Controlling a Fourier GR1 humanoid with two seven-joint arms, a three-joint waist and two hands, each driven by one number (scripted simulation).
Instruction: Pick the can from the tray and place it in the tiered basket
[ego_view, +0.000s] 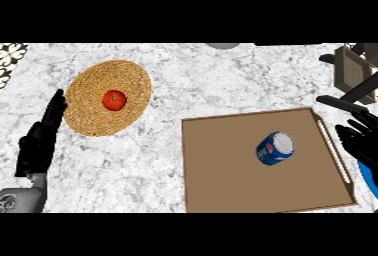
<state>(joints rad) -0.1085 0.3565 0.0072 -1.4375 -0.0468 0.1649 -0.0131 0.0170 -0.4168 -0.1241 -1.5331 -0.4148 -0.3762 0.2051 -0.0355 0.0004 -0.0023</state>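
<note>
A blue can with a white top stands upright in the brown tray, right of the tray's middle. My right hand hovers at the tray's right rim, fingers spread and open, a short way right of the can and not touching it. The tiered basket, dark-framed with a brownish shelf, shows at the top right corner, partly cut off. My left hand rests open at the left edge, fingers pointing up.
A round woven mat lies at the upper left with a red tomato-like fruit on it. The counter is white-grey marble. A grey round object peeks in at the top edge.
</note>
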